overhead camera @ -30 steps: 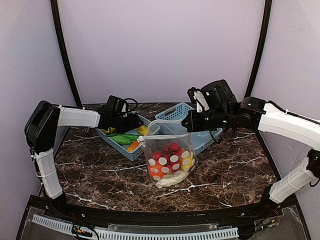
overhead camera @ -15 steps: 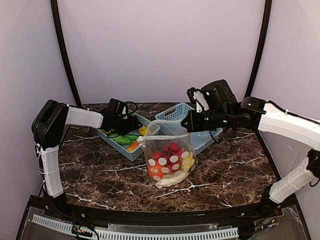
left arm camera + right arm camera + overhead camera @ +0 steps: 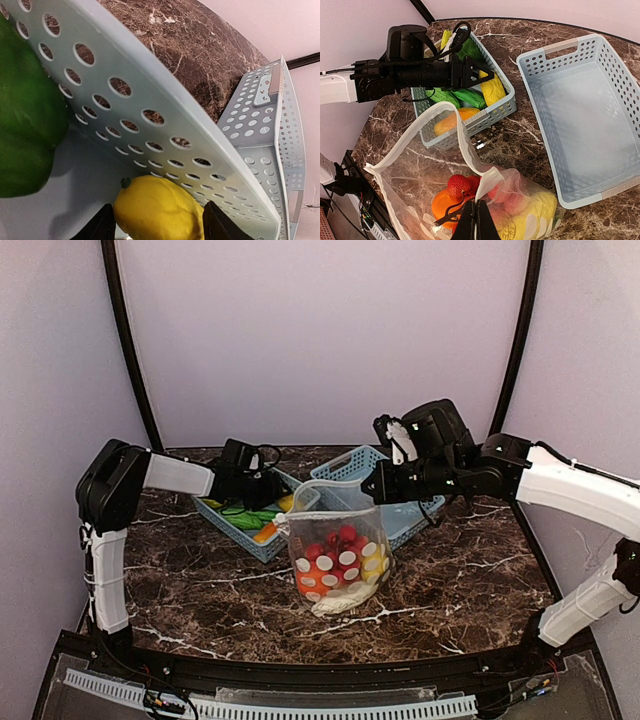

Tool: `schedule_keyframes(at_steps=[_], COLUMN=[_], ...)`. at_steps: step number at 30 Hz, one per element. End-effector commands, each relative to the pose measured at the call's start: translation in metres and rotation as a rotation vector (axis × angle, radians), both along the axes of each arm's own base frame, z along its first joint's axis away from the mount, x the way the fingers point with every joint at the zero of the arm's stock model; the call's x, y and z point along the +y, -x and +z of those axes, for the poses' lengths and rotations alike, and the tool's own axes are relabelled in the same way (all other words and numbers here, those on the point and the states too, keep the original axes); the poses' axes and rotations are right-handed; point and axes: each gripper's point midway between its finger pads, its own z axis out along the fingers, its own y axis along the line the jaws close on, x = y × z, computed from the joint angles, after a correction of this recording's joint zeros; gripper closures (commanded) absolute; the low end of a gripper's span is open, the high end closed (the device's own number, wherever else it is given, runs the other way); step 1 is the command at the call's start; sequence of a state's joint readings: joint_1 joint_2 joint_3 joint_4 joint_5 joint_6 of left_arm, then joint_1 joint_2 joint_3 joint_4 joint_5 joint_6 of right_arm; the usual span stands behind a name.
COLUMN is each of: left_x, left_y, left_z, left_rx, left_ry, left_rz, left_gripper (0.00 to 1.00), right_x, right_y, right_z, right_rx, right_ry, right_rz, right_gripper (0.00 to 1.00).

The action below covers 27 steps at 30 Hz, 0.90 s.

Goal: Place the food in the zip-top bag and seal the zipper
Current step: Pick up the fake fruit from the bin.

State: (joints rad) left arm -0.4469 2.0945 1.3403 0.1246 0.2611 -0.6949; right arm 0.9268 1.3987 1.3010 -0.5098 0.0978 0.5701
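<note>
The clear zip-top bag (image 3: pixel 335 550) with white dots stands open at the table's middle. It holds a red strawberry (image 3: pixel 459 185), an orange piece (image 3: pixel 442 207) and a yellow piece (image 3: pixel 540 210). My right gripper (image 3: pixel 479 220) is shut on the zipper strip (image 3: pixel 462 140) at the bag's mouth and holds it up; it also shows in the top view (image 3: pixel 375 485). My left gripper (image 3: pixel 160 227) is open inside the left basket (image 3: pixel 250 530), its fingers on either side of a yellow pepper (image 3: pixel 157 210). A green pepper (image 3: pixel 25 115) lies beside it.
The left light-blue basket (image 3: pixel 485 117) also holds green pieces and an orange piece (image 3: pixel 452 122). A second light-blue basket (image 3: pixel 585 110) stands behind the bag on the right. Dark marble table, walls close on all sides.
My left gripper has moved right, deeper into the left basket, up to the yellow pepper. The right gripper and the bag have stayed still.
</note>
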Motion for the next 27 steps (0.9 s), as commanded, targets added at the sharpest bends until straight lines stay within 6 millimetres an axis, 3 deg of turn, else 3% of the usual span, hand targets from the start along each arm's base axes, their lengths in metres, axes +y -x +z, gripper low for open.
schedule_keyframes(at_steps=[1,13,17,21,27], left_x=[-0.007,-0.012,-0.011,-0.011,-0.001], left_y=[-0.009,-0.009,-0.008,-0.007,0.005], left_z=[0.005,0.005,0.016,0.035,0.089], left_rx=[-0.002,0.007,-0.028,-0.084,-0.234], left_ry=[0.04,0.09,0.109,0.122,0.123], left_rz=[-0.005,-0.007,0.003,-0.014,-0.033], left_gripper=[0.4,0.63,0.68,0.71,0.74], right_x=[0.006,0.006,0.005,0.005,0.002], right_y=[-0.005,-0.005,-0.005,-0.004,-0.004], right_z=[0.005,0.005,0.005,0.006,0.01], right_rx=[-0.016,-0.014,-0.016,-0.016,-0.025], right_ry=[-0.038,-0.039,-0.04,-0.042,-0.049], right_rz=[0.0,-0.002,-0.004,-0.003,-0.011], right_gripper=[1.0,1.0,1.0,1.0,1.0])
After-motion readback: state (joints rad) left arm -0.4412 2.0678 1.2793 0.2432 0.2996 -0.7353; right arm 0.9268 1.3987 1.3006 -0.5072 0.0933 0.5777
